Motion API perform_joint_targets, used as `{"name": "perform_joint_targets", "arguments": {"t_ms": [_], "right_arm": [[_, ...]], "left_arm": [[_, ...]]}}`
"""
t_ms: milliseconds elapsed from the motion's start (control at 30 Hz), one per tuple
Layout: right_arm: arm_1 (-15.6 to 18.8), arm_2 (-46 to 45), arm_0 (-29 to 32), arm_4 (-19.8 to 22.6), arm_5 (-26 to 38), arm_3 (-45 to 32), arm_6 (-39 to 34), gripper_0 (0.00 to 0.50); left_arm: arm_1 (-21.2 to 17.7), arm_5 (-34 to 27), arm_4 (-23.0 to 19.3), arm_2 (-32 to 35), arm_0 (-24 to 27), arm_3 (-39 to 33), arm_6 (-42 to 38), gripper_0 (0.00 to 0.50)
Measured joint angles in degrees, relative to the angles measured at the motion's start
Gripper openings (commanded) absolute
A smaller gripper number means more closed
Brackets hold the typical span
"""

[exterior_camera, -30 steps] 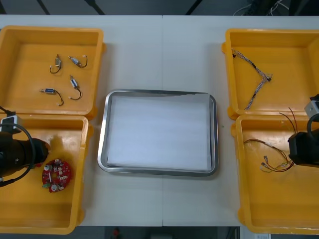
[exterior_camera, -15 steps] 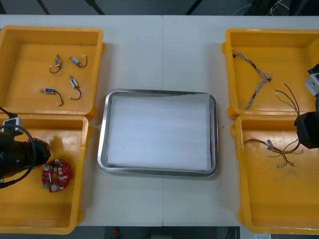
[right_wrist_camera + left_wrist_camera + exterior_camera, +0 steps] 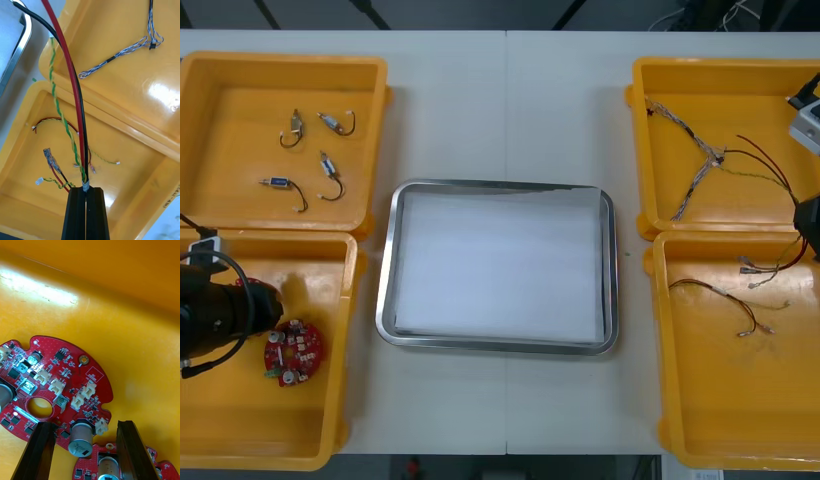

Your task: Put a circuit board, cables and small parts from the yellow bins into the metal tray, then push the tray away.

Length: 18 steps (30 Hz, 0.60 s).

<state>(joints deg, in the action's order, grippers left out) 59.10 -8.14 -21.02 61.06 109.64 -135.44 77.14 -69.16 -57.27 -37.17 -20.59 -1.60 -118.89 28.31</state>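
The right pincer (image 3: 86, 189) is clamping cables (image 3: 77, 112), red, black and a green-yellow twist, over the near right bin (image 3: 123, 157). The left pincer (image 3: 85, 423) is standing open astride the board (image 3: 56, 382) in the near left bin (image 3: 240, 420). The tray (image 3: 385, 290) is sitting between the bins on the desk (image 3: 510, 100).

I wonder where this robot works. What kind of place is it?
Probably an electronics workshop: yellow bins hold a red circuit board, cables and small metal parts. The right tool grips cables; the open left tool is at the board.
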Motion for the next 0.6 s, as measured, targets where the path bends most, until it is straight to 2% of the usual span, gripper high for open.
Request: {"name": "perform_joint_targets", "arguments": {"t_ms": [267, 500, 600], "right_arm": [[1.7, 2.8, -3.2, 0.0, 0.1, 0.3, 0.0, 0.000], [1.9, 3.9, -3.5, 0.0, 0.1, 0.4, 0.0, 0.000], [1.9, 3.9, -3.5, 0.0, 0.1, 0.4, 0.0, 0.000]], "left_arm": [[0.9, 0.0, -0.1, 0.0, 0.5, 0.0, 0.0, 0.470], [1.1, 0.0, -0.3, 0.0, 0.6, 0.0, 0.0, 0.460], [1.1, 0.0, -0.3, 0.0, 0.6, 0.0, 0.0, 0.416]]}}
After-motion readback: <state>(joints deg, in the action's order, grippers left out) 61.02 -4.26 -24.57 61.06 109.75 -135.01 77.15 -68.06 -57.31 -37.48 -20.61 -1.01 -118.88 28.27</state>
